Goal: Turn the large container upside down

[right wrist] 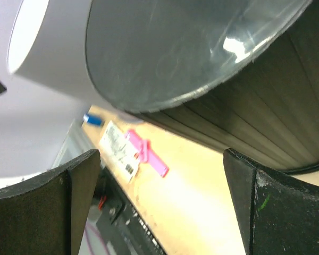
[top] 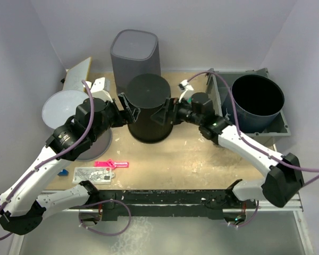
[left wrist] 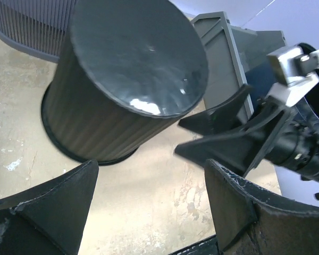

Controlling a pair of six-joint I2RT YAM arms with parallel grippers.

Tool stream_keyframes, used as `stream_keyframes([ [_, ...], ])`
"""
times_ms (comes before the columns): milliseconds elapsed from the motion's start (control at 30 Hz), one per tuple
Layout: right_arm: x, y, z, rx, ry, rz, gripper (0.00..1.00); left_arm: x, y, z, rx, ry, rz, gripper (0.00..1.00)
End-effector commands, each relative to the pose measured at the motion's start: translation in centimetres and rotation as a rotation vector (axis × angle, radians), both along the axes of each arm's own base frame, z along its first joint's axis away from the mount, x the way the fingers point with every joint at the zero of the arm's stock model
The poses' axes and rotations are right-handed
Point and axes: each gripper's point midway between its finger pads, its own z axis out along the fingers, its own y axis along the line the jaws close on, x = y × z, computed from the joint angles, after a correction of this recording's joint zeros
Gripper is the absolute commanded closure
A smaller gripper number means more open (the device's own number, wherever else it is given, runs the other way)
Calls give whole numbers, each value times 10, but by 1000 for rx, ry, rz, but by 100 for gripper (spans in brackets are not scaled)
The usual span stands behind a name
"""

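Note:
The large black ribbed container [top: 148, 106] stands mouth down in the middle of the table, its flat closed base facing up. It also shows in the left wrist view [left wrist: 133, 58] and in the right wrist view [right wrist: 202, 48]. My left gripper [top: 127, 108] is open and empty, close against the container's left side; in its own view [left wrist: 151, 175] only bare table lies between the jaws. My right gripper [top: 167, 112] is open and empty, close at the container's right side, seen in its own view [right wrist: 159, 159]. Its fingers [left wrist: 228, 133] show in the left wrist view.
A tall grey bin [top: 135, 50] stands right behind the container. A dark round tub [top: 258, 101] sits in a grey tray [top: 279, 130] at the right. A tall light-grey round bin stands at the left. A pink tool [top: 111, 164] and a printed card [top: 93, 174] lie near the front.

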Motion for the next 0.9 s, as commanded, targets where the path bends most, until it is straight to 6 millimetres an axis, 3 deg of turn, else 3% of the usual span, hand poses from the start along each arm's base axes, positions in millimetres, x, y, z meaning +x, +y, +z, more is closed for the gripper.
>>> stream_keyframes([
  [0, -15, 31, 40, 102, -86, 141, 0, 0, 5, 23, -20, -55, 12, 22],
  [133, -19, 10, 43, 50, -121, 73, 0, -2, 6, 23, -21, -55, 9, 22],
  [200, -16, -11, 44, -12, -155, -7, 0, -2, 4, 22, -15, -56, -7, 21],
  [400, -6, -101, 28, -302, -163, -351, 0, 2, -20, 19, 32, -27, -107, 21],
  [567, -16, -159, 8, -455, -96, -521, 0, -4, -72, 33, 116, -84, -204, 21],
  [633, -23, -175, 8, -476, -95, -565, 0, -9, -98, 28, 172, -88, -248, 21],
  [733, -40, -196, 12, -504, -100, -610, 0, -4, -121, 16, 183, -88, -282, 21],
  [867, -59, -222, 33, -519, -138, -668, 0, 0, -150, -8, 195, -57, -355, 21],
])
